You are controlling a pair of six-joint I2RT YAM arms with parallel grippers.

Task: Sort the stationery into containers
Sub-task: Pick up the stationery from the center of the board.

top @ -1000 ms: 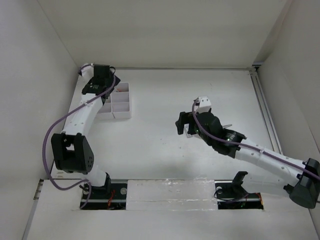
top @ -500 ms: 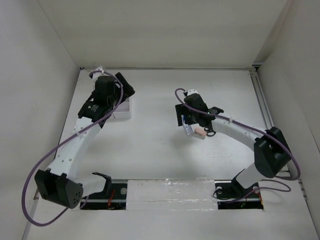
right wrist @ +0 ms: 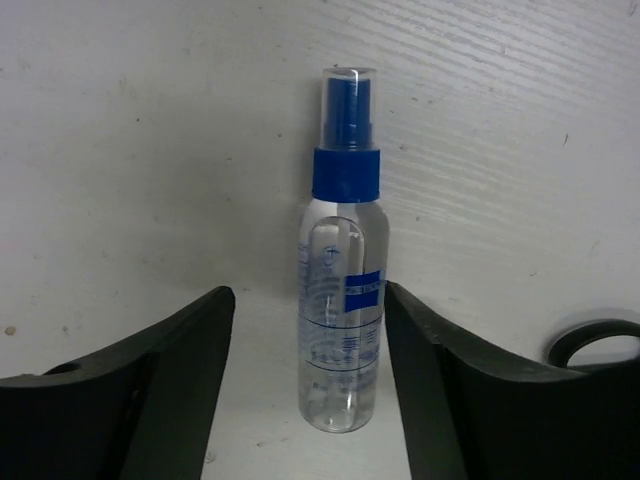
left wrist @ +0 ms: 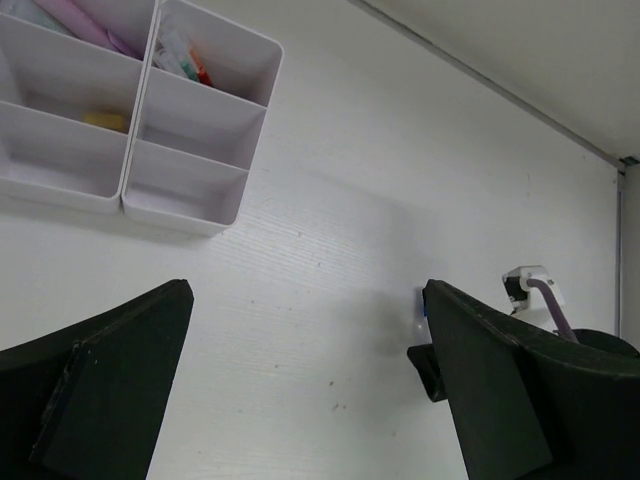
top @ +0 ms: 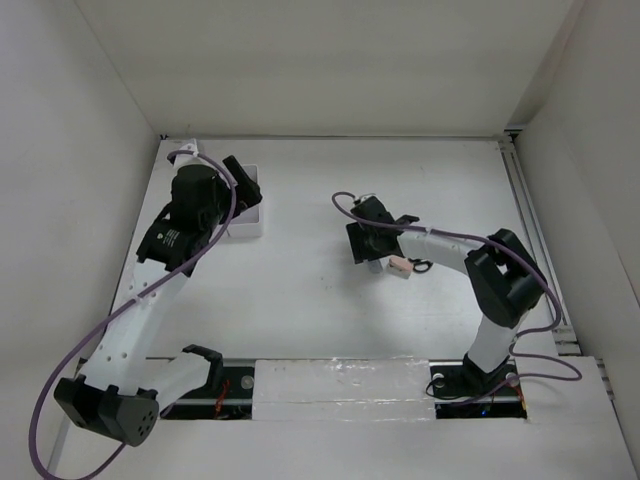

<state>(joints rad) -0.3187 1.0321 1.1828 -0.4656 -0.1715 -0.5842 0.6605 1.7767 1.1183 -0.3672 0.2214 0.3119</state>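
The blue-capped clear bottle (right wrist: 342, 300) lies flat on the table, cap pointing away. My right gripper (right wrist: 310, 300) is open and low over it, one finger on each side; the right finger is nearly touching. In the top view the right gripper (top: 368, 250) mostly hides the bottle. A pink and tan eraser (top: 400, 266) and the black scissors handle (top: 421, 265) lie just right of it. The white organiser tray (left wrist: 135, 150) holds a pink highlighter (left wrist: 90, 20), a yellow item (left wrist: 105, 120) and pens (left wrist: 185, 60). My left gripper (left wrist: 305, 300) is open and empty, above the table beside the tray.
The left arm covers most of the tray (top: 245, 230) in the top view. One scissors handle ring (right wrist: 600, 340) shows at the right edge of the right wrist view. White walls close in the table on the left, back and right.
The right gripper has moved down, so its fingers now flank the bottle. The left gripper has moved up, and both arms changed posture.
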